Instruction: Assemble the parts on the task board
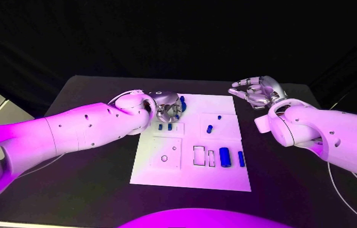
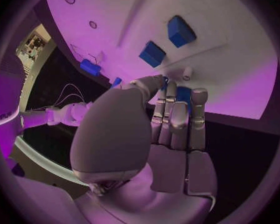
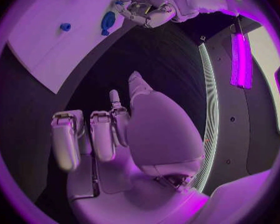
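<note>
My left hand [image 1: 165,112] is over the far left part of the white board [image 1: 223,176], which lies in the middle of the black table [image 1: 89,197]. The fingers [image 2: 177,119] are curled together, and in my left wrist view a small blue part [image 2: 183,93] sits between their tips and the thumb, so this hand is gripping that part. In the head view the same part [image 1: 182,103] shows just at the fingertips, on the near side of the hand.

My right hand [image 1: 257,91] is in the air beyond the far right corner of the board, well apart from it. Its fingers [image 3: 68,139] are bent a little but stay apart from each other, and there is nothing in them.

On the board, two small blue pieces [image 1: 164,127] stand side by side just below my left hand. Two more small blue pieces [image 1: 213,124] lie near the middle of the board. A thicker blue cylinder [image 1: 225,157] and a thin blue bar [image 1: 241,158] lie side by side near the right edge, next to two rectangular openings [image 1: 204,156]. On the left part of the board there is a raised square plate [image 1: 165,151] with a small oval hole.
</note>
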`<action>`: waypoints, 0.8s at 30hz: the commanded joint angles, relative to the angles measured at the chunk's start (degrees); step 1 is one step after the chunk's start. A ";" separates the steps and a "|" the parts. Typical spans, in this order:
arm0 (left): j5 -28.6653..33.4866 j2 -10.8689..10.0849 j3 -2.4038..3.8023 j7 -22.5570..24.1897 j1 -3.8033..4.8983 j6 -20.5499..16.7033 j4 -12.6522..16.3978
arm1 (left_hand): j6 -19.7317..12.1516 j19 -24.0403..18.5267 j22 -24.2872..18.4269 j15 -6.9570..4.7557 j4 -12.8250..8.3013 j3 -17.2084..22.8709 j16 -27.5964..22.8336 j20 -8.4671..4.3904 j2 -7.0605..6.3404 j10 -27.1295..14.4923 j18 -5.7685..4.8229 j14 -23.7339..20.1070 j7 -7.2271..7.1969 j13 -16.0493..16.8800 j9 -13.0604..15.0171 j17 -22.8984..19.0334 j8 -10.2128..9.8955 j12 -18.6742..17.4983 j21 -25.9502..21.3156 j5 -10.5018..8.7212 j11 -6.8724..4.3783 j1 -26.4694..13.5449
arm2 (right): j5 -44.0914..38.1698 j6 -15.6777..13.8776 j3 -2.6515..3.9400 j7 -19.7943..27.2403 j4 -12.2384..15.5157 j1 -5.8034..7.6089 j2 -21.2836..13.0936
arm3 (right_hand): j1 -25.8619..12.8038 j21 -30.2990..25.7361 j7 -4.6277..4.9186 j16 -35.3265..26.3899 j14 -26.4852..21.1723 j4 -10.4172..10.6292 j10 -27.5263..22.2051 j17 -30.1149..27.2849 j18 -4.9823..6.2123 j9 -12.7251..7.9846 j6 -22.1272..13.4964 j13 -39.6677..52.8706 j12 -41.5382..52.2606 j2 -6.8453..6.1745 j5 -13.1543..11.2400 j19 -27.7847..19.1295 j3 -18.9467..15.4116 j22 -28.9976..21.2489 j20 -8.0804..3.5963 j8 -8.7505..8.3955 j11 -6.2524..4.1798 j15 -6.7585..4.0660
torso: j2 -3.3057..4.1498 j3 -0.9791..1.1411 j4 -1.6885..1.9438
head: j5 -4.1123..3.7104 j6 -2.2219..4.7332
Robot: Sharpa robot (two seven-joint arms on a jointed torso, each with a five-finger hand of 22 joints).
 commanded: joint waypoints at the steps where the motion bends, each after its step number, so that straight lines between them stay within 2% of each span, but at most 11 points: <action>1: 2.31 -0.95 0.49 0.87 0.04 -0.59 1.14 | 0.34 0.38 0.04 0.03 -0.28 -0.02 0.20 -0.11 -0.16 0.44 -0.60 0.35 -0.03 -0.04 0.14 0.04 -0.33 -0.22 0.16 0.04 -0.14 -0.63 | -0.49 0.32 0.01 0.70 0.03 -0.03 0.01 | 0.36 -0.23 0.09 -0.22 4.44 -0.12 -0.16 8.77 0.27 0.07 -0.45 7.59 -0.28 0.05 0.11 4.74 -0.21 13.94 -0.18 0.14 -0.18 -0.32 | -0.07 0.06 0.09 | 0.08 -0.01; 7: 3.19 -3.07 1.05 0.66 0.06 -0.06 1.84 | 0.43 0.41 0.08 0.03 -0.33 -0.04 0.19 -0.09 -0.30 0.68 -0.62 0.36 -0.07 -0.03 0.23 -0.04 -0.45 -0.60 0.19 0.02 -0.16 -1.01 | -0.49 0.38 0.01 0.68 -0.02 -0.03 -0.05 | 0.36 -0.23 0.09 -0.22 4.44 -0.12 -0.16 8.77 0.27 0.07 -0.45 7.59 -0.28 0.05 0.11 4.74 -0.21 13.94 -0.18 0.14 -0.18 -0.32 | 0.00 0.07 0.04 | 0.25 0.01; 13: 3.28 -4.52 1.15 0.27 0.07 0.42 1.73 | 0.43 0.30 0.01 0.04 -0.36 -0.02 0.15 -0.09 -0.35 0.69 -0.59 0.24 -0.09 -0.04 0.25 -0.29 -0.49 -0.72 0.07 0.02 -0.16 -1.06 | -0.50 0.40 0.01 0.63 -0.05 -0.03 -0.12 | 0.36 -0.23 0.09 -0.22 4.44 -0.12 -0.16 8.77 0.27 0.07 -0.45 7.59 -0.28 0.05 0.11 4.74 -0.21 13.94 -0.18 0.14 -0.18 -0.32 | 0.03 0.02 0.06 | 0.25 -0.05; 24: 3.26 -5.52 1.17 0.00 0.06 0.87 1.73 | 0.42 0.25 -0.01 0.04 -0.46 0.03 0.10 -0.09 -0.42 0.70 -0.58 0.15 -0.10 -0.05 0.28 -0.45 -0.58 -0.95 0.03 0.04 -0.14 -1.11 | -0.53 0.43 0.01 0.60 -0.09 -0.04 -0.13 | 0.36 -0.23 0.09 -0.22 4.44 -0.12 -0.16 8.77 0.27 0.07 -0.45 7.59 -0.28 0.05 0.11 4.74 -0.21 13.94 -0.18 0.14 -0.18 -0.32 | 0.03 0.01 -0.02 | 0.43 0.08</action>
